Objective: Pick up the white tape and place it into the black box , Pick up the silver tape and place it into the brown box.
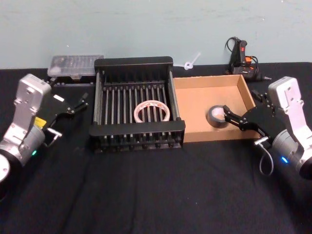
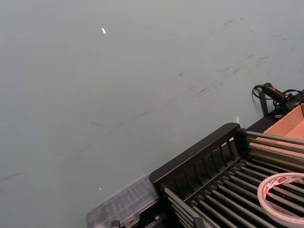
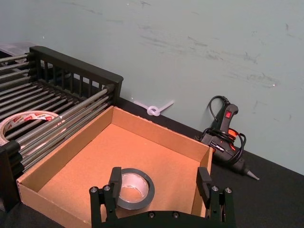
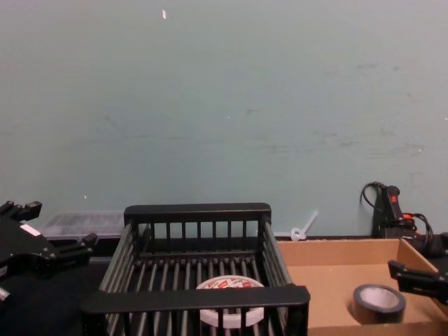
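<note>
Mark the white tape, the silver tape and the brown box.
white tape (image 1: 152,111): head view, its ring.
silver tape (image 3: 134,190): right wrist view, its top face.
brown box (image 1: 200,81): head view, its far wall.

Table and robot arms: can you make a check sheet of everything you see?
Surface: black cloth table.
White tape: lying flat in the black box.
Silver tape: lying flat in the brown box, near its right wall.
Clutter: clear plastic case behind the black box's left corner; glue gun and a small white plastic piece behind the brown box.
Left gripper: open, left of the black box, holding nothing.
Right gripper: open, over the brown box, beside the silver tape.
Cables: black cord coiled on the glue gun.
Surroundings: scuffed pale green wall.
</note>
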Available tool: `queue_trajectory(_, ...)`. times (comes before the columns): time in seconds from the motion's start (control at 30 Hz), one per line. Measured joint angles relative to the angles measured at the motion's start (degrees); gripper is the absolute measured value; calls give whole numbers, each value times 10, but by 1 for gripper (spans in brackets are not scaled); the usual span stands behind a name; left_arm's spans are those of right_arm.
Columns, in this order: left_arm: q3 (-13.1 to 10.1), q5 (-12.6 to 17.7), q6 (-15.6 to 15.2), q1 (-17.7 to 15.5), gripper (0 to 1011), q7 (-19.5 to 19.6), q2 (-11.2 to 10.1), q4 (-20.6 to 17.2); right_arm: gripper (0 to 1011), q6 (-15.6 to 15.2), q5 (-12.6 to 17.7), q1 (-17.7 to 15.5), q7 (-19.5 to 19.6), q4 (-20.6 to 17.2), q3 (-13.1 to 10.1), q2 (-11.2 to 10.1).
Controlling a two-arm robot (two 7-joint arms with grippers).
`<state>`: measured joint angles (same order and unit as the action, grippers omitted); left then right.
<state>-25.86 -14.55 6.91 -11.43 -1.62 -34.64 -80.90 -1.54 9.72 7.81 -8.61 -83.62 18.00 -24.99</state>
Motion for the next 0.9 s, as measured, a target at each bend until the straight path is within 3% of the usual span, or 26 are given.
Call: queue_trajectory(0.9, 0, 0, 0, 0, 1001, 0, 0, 0, 1002, 0, 0, 0, 0, 0, 0, 0)
